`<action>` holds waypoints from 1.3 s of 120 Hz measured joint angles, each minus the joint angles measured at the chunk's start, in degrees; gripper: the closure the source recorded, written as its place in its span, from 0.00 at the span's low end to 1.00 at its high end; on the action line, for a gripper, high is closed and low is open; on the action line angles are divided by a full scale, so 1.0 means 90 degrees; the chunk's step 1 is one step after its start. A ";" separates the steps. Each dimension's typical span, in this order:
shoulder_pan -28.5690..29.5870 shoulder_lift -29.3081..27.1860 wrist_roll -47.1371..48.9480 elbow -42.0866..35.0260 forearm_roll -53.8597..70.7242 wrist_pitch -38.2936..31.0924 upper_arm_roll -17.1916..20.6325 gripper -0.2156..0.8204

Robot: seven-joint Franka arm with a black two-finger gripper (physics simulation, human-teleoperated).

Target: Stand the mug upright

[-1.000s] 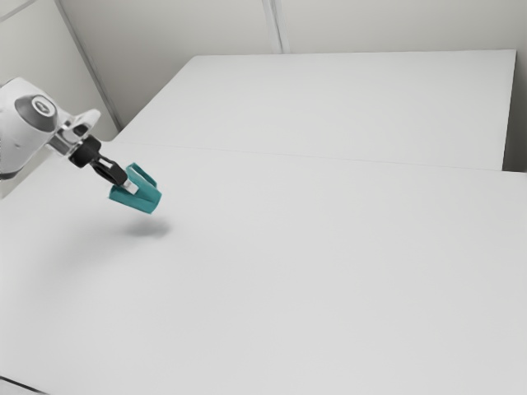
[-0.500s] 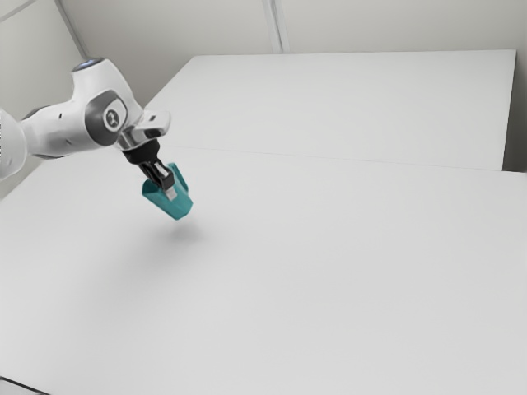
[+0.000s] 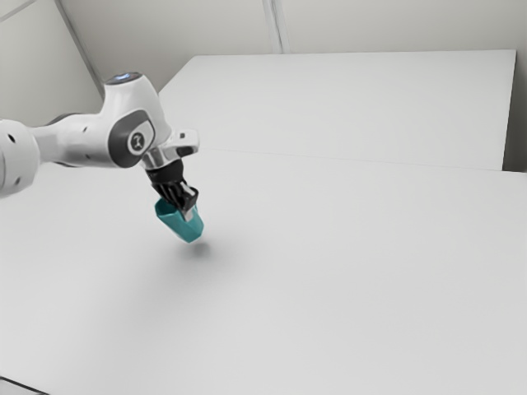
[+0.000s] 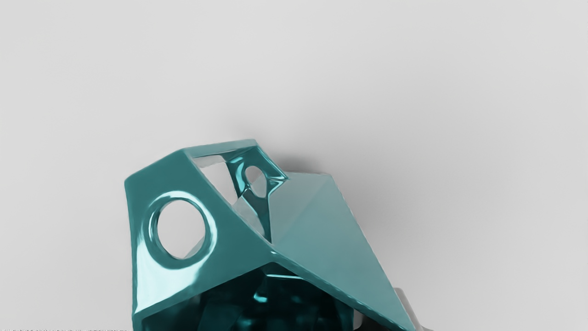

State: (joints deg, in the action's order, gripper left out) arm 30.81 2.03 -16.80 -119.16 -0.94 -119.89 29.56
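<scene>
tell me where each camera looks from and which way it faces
Exterior view: at the arm's side, looking down across the white table; the arm comes in from the exterior view's left, its gripper on the mug.
Wrist view: on the hand, looking past the mug toward the tabletop; part of a fingertip shows at the bottom edge.
Both share the mug and the table surface.
</scene>
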 joint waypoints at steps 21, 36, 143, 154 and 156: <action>-0.0032 -0.0007 0.0444 -0.0184 0.0059 -0.0062 0.0158 0.96; -0.0046 -0.0008 0.0690 -0.0287 0.0068 -0.0069 0.0203 0.96; -0.0065 0.0543 0.1549 -0.0340 0.0290 -0.0450 0.0312 0.96; -0.0076 0.0538 0.1577 -0.0345 0.0276 -0.0464 0.0318 0.90; -0.0078 0.0536 0.1581 -0.0345 0.0273 -0.0465 0.0318 0.87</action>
State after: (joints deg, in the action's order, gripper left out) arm 30.10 6.85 -2.58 -122.26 1.52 -124.08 32.42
